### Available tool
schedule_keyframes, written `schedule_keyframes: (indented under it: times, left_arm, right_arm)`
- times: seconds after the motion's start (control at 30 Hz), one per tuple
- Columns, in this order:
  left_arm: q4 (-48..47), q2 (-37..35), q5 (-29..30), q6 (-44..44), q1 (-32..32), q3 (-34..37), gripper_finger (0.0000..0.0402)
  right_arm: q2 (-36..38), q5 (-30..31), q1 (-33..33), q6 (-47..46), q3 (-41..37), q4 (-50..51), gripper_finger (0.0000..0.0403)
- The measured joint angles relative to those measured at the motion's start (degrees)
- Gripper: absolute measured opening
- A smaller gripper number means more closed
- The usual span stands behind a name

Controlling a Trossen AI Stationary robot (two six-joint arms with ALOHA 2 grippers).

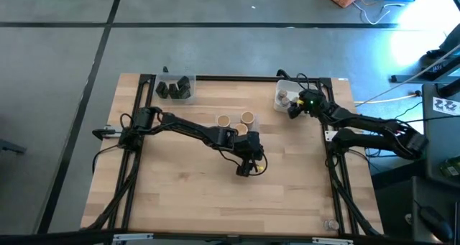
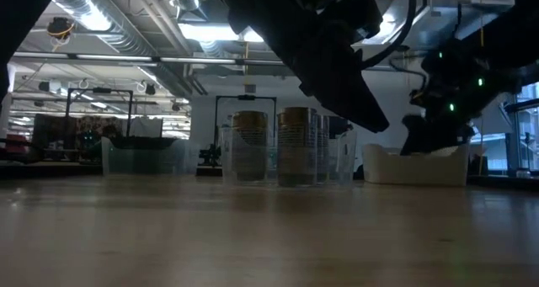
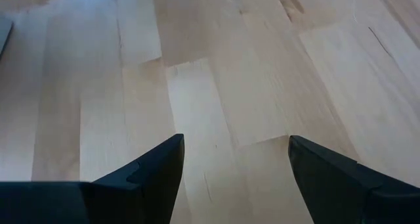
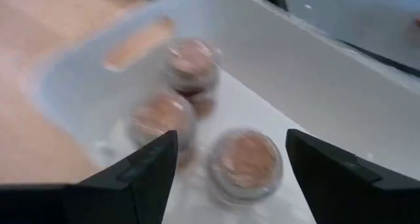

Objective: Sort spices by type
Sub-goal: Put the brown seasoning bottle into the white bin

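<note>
Spices sit in three groups on the wooden table [image 1: 187,195]. Dark blocky jars [image 1: 175,88] fill a clear tub [image 1: 188,98] at the far left corner. Tan round cylinders [image 1: 235,119] with pale tops stand together near the middle of the table; the low view shows them inside clear tubs [image 2: 341,156]. Tiny round jars [image 4: 244,159] lie in the white tub [image 4: 328,99] at the far right corner, three of them visible in the right wrist view.

The right gripper [image 4: 230,168] hangs just above the white tub with its fingers [image 4: 144,165] spread apart and nothing between them; the nearest tiny jar lies directly below the gap. The left gripper [image 3: 233,165] hovers over bare wood nearer the front of the table than the tan cylinders, its fingers [image 3: 157,165] also wide apart and empty.

Judging by how things lie, the sorting looks close to done, each kind gathered in its own place.

The tiny jars are likely light and hard, with smooth round sides that could slip or roll if pinched off centre. Taking one across its middle, from above, with the fingers on opposite sides of the wall, seems safest. The tan cylinders look stiff and taller, so a grip around the body below the pale top should hold. The dark blocky jars offer flat faces, which should be the easiest to clamp squarely.
</note>
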State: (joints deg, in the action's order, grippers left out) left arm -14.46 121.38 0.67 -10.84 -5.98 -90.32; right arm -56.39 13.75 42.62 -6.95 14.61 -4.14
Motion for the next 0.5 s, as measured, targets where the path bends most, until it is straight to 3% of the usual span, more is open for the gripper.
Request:
schedule_keyframes:
  times: [0.23,0.5]
  left_arm:
    - [0.0,0.0,0.0,0.8,-1.4,0.0,0.0255]
    - [0.1,0.0,0.1,3.0,-3.9,0.0,0.0255]
  right_arm:
    - [8.1,-0.9,-9.2,1.4,11.2,21.7,0.0280]
    - [10.9,-2.9,-25.9,-2.7,21.1,39.7,0.0280]
